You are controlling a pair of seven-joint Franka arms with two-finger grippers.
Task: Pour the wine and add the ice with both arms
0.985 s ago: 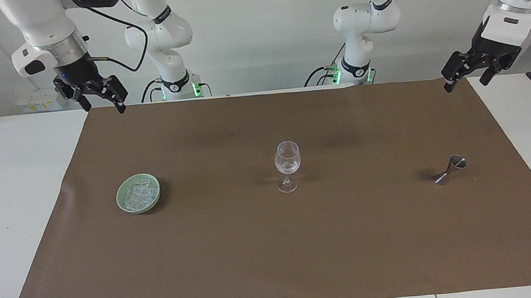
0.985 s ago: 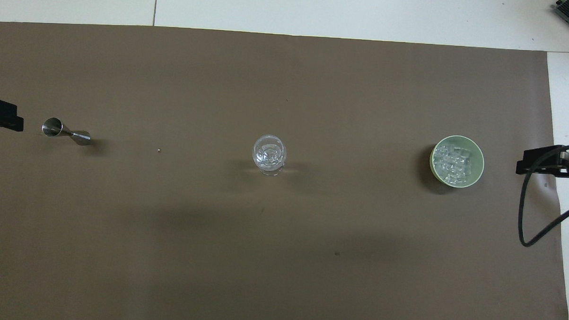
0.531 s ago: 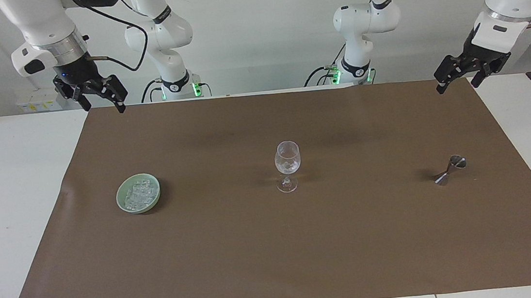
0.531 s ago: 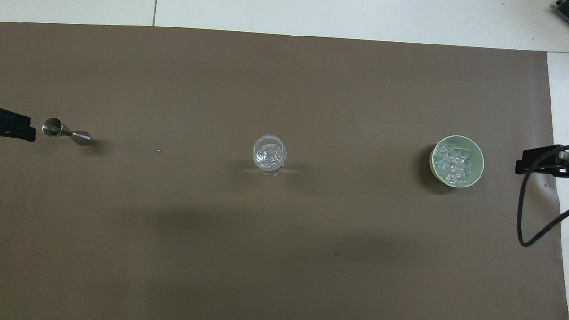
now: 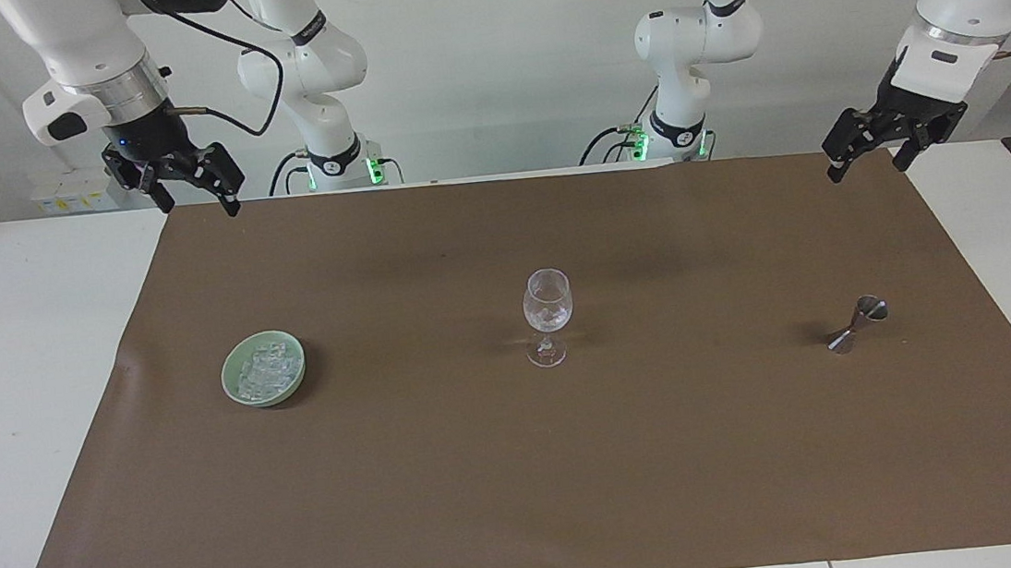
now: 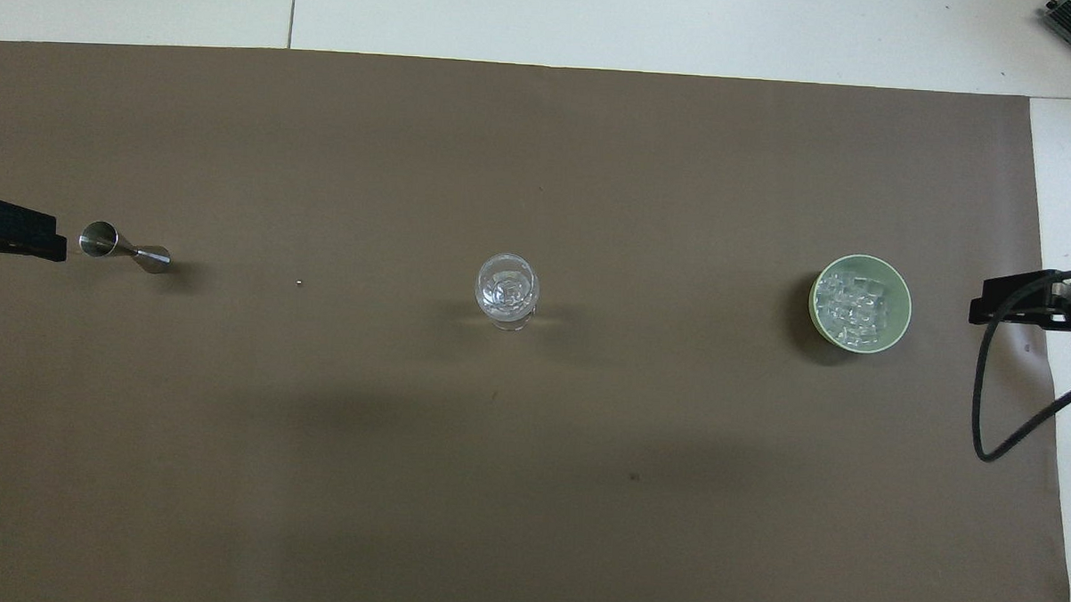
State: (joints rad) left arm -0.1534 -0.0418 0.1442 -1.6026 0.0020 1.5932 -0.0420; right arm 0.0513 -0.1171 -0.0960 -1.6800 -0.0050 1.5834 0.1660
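Observation:
A clear stemmed glass (image 5: 547, 315) (image 6: 506, 289) stands upright in the middle of the brown mat. Toward the right arm's end, a pale green bowl (image 5: 229, 377) (image 6: 902, 321) holds the ice (image 5: 265, 367) (image 6: 854, 299), several clear cubes. Toward the left arm's end, a steel jigger (image 5: 856, 323) (image 6: 123, 249) stands upright on the mat. No wine shows. My right gripper (image 5: 197, 202) (image 6: 1025, 305) hangs open in the air over the mat's edge at its own end. My left gripper (image 5: 865, 168) (image 6: 17, 229) hangs open over the mat's edge, close to the jigger in the overhead view. Neither holds anything.
The brown mat (image 5: 525, 486) covers most of the white table (image 5: 24, 386). A tiny speck (image 6: 298, 283) lies between jigger and glass. A black cable (image 6: 994, 424) loops down from the right wrist. Black stands sit at both table ends near the robots.
The left gripper has shifted a little toward the middle of the table and turned slightly. The right gripper has barely moved. The glass, bowl and jigger stay where they were.

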